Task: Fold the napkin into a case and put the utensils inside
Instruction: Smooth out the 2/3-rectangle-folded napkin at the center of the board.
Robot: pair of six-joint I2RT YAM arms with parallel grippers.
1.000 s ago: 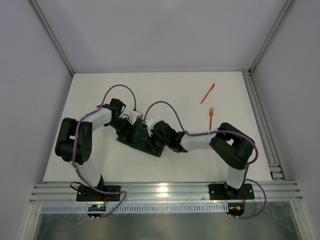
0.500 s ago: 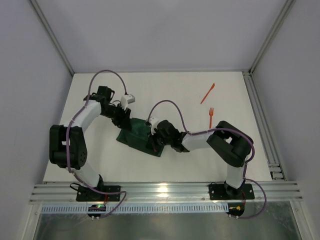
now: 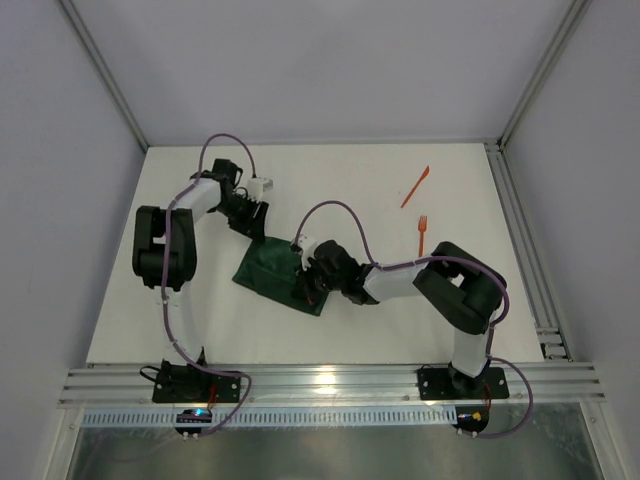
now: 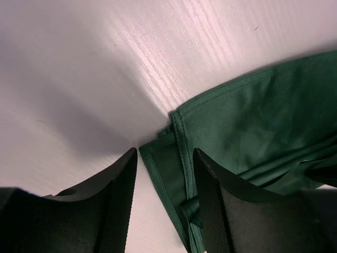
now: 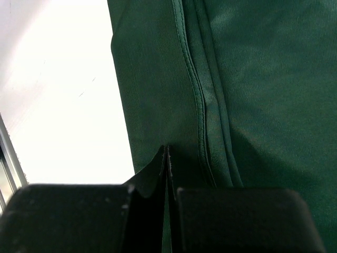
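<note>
Left side first: the left gripper (image 3: 252,212) sits just past the far-left corner of the napkin (image 3: 272,272), jaws apart w/ nothing held between them. In the left wrist view the fingers (image 4: 118,200) straddle the cloth's stitched corner, which lies in the gap but is not pinched.

Middle: the napkin is a folded dark green slab, several layers thick (hems stacked like steps in the right wrist view), lying at an angle near the table's centre. It looks like a narrow pocket but whether the mouth is open I can't tell.

Right of that: the right gripper (image 3: 312,275) presses down on the napkin's right half, jaws fully closed, tips together on the cloth; it reads as a pin, not a pinch.

Far right: the fork (image 3: 422,235) and the knife (image 3: 415,187) lie well apart from the napkin, untouched.

Judgement: folding is about done, loading not begun. To do this step well, keep the right tips pinning so the layers don't spring open, lift the left arm clear w/o snagging that corner, then check the pocket mouth faces the fork and knife before fetching either.
</note>
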